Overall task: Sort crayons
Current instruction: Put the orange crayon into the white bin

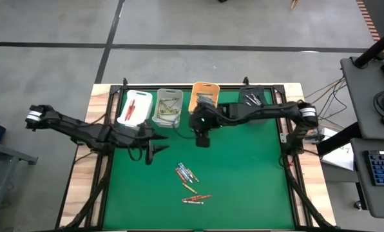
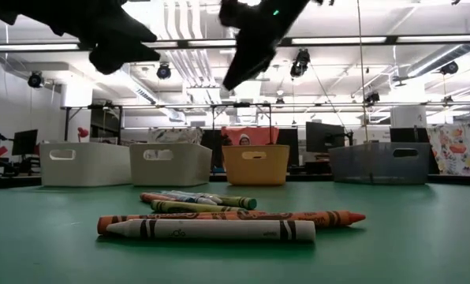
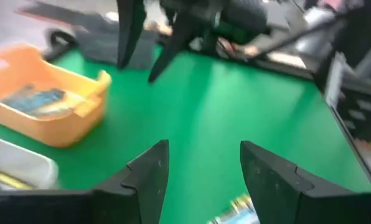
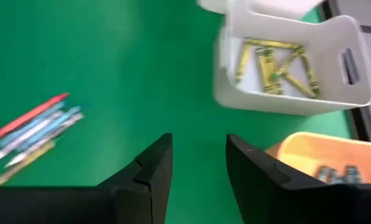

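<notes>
Right gripper (image 1: 203, 140) hung empty near the orange bin (image 1: 204, 95), fingers spread. Left gripper (image 1: 151, 153) moved, fingers spread, above crayons (image 1: 189, 182).

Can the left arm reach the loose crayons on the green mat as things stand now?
Probably yes. The left claw is open and empty, above bare mat beside the loose crayons. Nothing lies between them, and the right claw hangs farther back, near the orange bin.
</notes>
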You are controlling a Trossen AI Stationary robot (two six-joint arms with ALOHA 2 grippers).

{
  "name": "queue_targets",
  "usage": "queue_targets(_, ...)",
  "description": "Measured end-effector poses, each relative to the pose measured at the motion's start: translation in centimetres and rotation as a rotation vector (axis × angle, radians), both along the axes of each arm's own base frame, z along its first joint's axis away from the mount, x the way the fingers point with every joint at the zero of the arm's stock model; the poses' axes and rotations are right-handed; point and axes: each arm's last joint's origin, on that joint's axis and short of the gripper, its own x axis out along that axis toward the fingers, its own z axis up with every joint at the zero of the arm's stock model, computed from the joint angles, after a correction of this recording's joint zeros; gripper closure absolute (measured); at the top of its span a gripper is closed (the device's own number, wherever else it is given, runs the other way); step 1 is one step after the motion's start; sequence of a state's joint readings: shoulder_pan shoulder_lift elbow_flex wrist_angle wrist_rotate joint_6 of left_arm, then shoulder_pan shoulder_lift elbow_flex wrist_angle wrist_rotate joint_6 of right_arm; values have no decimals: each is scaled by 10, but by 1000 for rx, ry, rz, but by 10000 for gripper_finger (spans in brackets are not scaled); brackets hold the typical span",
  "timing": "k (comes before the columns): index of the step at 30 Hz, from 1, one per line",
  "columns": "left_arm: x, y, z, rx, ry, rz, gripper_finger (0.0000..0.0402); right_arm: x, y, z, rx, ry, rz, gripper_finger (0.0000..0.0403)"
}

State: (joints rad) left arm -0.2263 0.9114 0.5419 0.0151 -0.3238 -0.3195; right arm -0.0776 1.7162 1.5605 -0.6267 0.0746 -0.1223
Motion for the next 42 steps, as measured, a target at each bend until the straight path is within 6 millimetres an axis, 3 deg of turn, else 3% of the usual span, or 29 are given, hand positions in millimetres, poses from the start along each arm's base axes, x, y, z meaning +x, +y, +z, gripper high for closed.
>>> queue_targets(11, 21, -37, -33, 19, 133, -209, 222, -52, 63, 12, 90, -1, 62, 268)
queue_targets(16, 33, -56, -40, 43, 189, -260, 222, -77, 77, 16, 149, 8, 42, 270)
queue_targets(22, 57, -78, -44, 118, 284, -296, 222, -102, 80, 18, 202, 91, -17, 271)
queue_targets(34, 90, -114, -75, 299, 554, -377, 222, -104, 82, 10, 201, 153, -27, 274)
queue_targets(42, 92, -114, -91, 359, 618, -404, 222, -102, 82, 8, 199, 161, -29, 279)
